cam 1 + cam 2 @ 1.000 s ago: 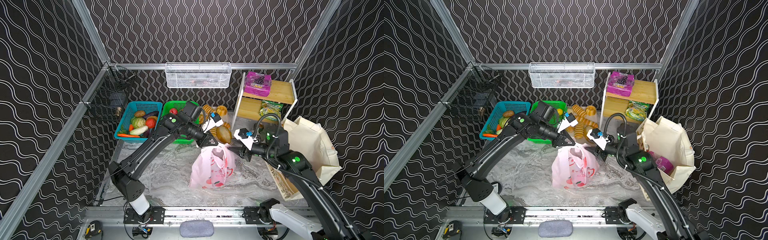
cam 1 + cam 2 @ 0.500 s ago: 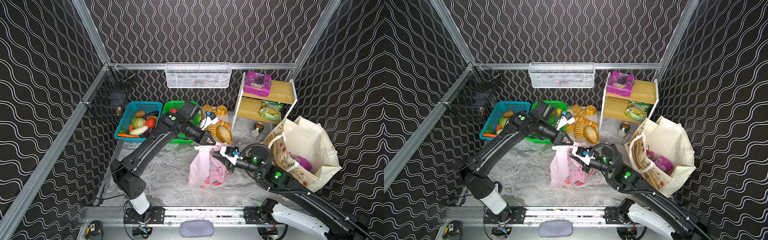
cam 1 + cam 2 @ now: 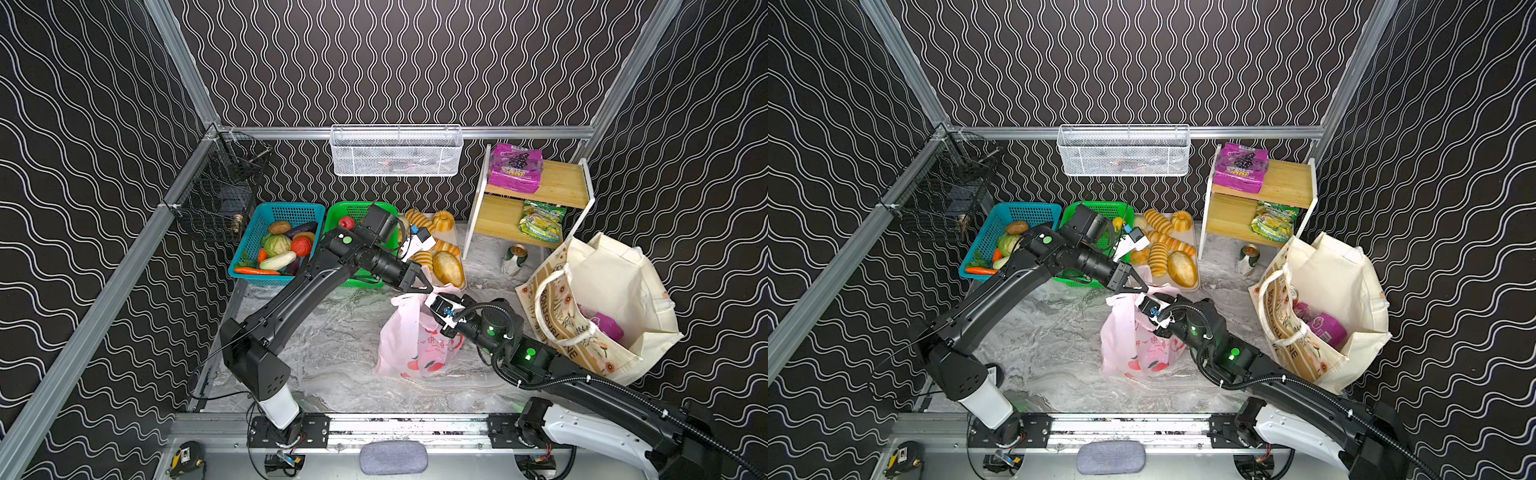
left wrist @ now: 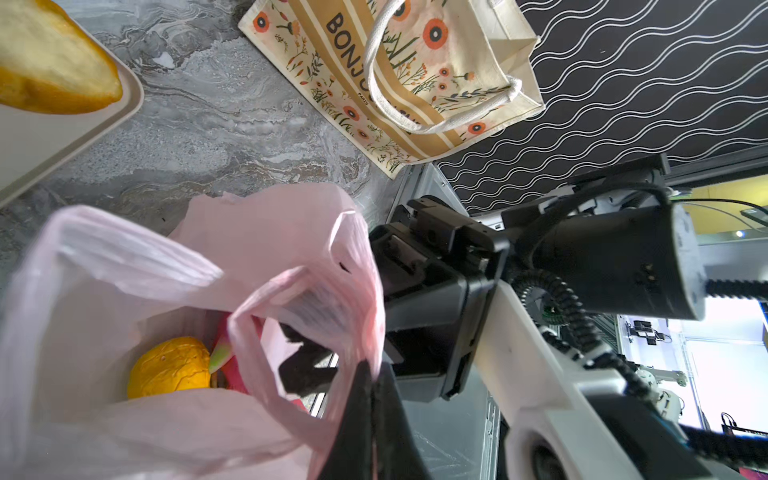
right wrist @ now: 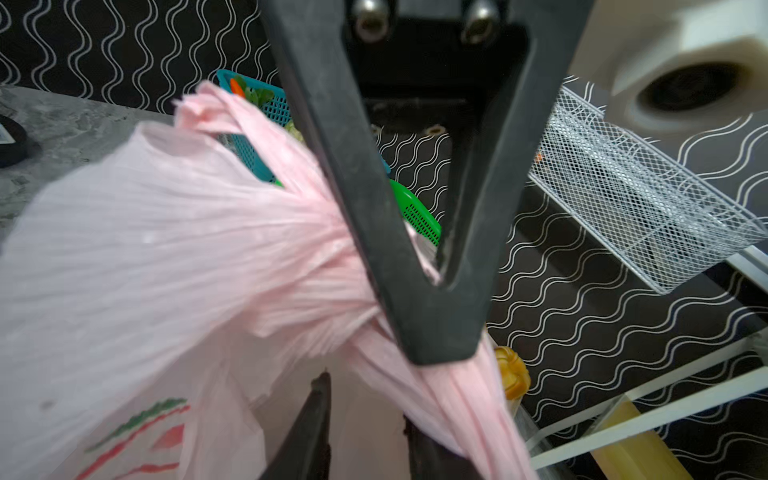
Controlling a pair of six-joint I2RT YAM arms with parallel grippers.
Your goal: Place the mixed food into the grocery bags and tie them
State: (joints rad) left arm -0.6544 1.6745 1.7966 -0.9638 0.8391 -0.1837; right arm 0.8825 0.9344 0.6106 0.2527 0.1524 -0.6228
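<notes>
Pink bag (image 3: 399,345); marble tbl (image 3: 332,353); wavy walls (image 3: 374,62).

The right tool (image 3: 431,300) swung left and nearer to the pink bag's (image 3: 409,345) top — its arm (image 3: 582,384) dropped low, uncovering the cream tote (image 3: 615,282).

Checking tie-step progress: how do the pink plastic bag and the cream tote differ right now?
The pink bag is thin, crumpled film; the cream tote is cloth standing open. The left hand is shut on the pink bag's handle; no hand touches the cream tote. The pink bag sits mid-table, the cream tote on the right. Both already hold food.
</notes>
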